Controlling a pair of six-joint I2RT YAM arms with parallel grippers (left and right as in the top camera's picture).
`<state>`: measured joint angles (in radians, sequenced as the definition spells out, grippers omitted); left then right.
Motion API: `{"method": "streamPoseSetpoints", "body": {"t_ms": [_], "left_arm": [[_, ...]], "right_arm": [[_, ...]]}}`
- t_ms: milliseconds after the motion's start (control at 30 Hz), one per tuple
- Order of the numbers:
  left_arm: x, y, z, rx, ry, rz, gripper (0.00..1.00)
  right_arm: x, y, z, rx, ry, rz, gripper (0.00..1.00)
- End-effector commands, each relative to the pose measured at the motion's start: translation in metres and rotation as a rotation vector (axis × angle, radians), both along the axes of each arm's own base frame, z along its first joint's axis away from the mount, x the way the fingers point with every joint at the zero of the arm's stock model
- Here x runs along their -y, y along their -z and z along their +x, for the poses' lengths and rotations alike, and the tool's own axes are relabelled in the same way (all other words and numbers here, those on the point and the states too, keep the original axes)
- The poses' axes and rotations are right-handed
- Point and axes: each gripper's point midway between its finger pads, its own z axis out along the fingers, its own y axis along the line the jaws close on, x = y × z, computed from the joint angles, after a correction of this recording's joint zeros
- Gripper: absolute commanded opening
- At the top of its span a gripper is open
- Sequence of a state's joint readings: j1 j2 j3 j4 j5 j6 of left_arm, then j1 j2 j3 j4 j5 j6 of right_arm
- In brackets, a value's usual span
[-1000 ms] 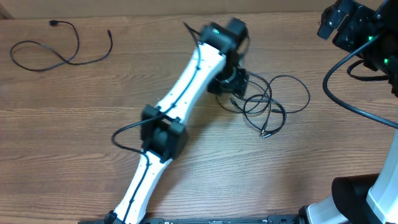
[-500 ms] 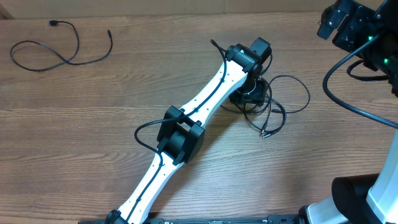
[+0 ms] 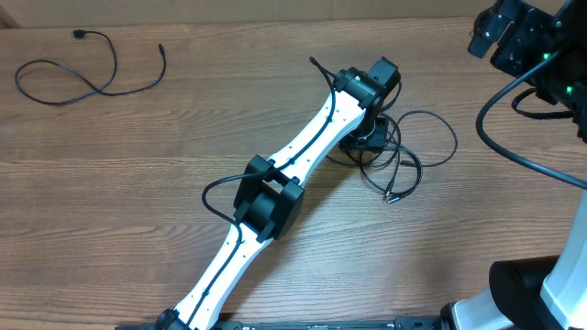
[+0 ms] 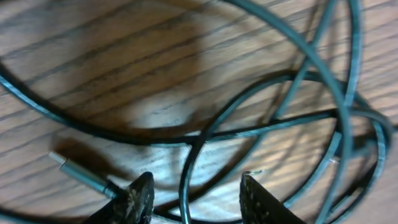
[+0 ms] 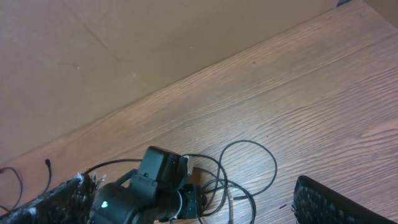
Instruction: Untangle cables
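Cable tangle (image 3: 404,151) is found right of centre on table (image 3: 138,183); separate cable (image 3: 83,78) is laid at far-left edge. Left gripper (image 4: 194,193) is set over tangle, jaws apart w/ one strand between, not pinched. Right gripper (image 5: 196,199) is held wide open, well apart from cables.

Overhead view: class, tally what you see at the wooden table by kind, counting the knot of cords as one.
Loose thin black cable: 1
Tangled heap of thin black cables: 1
Robot arms, left and right: 2
Total: 4
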<state>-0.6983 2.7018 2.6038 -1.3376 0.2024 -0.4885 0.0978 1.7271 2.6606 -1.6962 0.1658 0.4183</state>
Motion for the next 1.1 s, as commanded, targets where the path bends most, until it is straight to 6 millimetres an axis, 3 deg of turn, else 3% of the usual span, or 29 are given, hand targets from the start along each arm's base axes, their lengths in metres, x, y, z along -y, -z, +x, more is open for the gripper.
{"method": "streamPoseSetpoints", "body": {"t_ms": [0, 200, 333, 400, 433, 467, 633, 733, 867, 1067], "left_arm": [[-0.002, 0.012, -0.001, -0.024, -0.008, 0.009, 0.44], [-0.007, 0.015, -0.006, -0.04, -0.007, 0.037, 0.41], [-0.006, 0.015, -0.006, -0.038, -0.007, 0.035, 0.34], [-0.005, 0.015, -0.004, -0.033, -0.007, 0.031, 0.21], [-0.005, 0.015, -0.003, -0.03, -0.008, 0.027, 0.08], [-0.005, 0.014, -0.002, -0.031, -0.01, 0.024, 0.04], [0.001, 0.001, -0.002, -0.075, -0.019, -0.068, 0.04], [0.007, -0.026, 0.005, -0.091, -0.03, -0.174, 0.04], [0.008, -0.084, 0.024, -0.047, -0.003, -0.353, 0.04], [-0.018, -0.175, 0.048, 0.089, -0.019, -0.521, 0.04]], "right_arm": [[0.004, -0.001, -0.001, 0.003, 0.012, -0.014, 1.0], [0.004, -0.001, -0.001, 0.003, 0.012, -0.014, 1.0], [0.004, -0.001, -0.001, 0.003, 0.012, -0.014, 1.0], [0.004, -0.001, -0.001, 0.003, 0.012, -0.014, 1.0], [0.004, -0.001, -0.001, 0.003, 0.012, -0.014, 1.0], [0.004, -0.001, -0.001, 0.003, 0.012, -0.014, 1.0], [0.004, -0.001, -0.001, 0.003, 0.012, -0.014, 1.0], [0.004, -0.001, -0.001, 0.003, 0.012, -0.014, 1.0], [0.004, -0.001, -0.001, 0.003, 0.012, -0.014, 1.0], [0.004, -0.001, -0.001, 0.003, 0.012, -0.014, 1.0]]}}
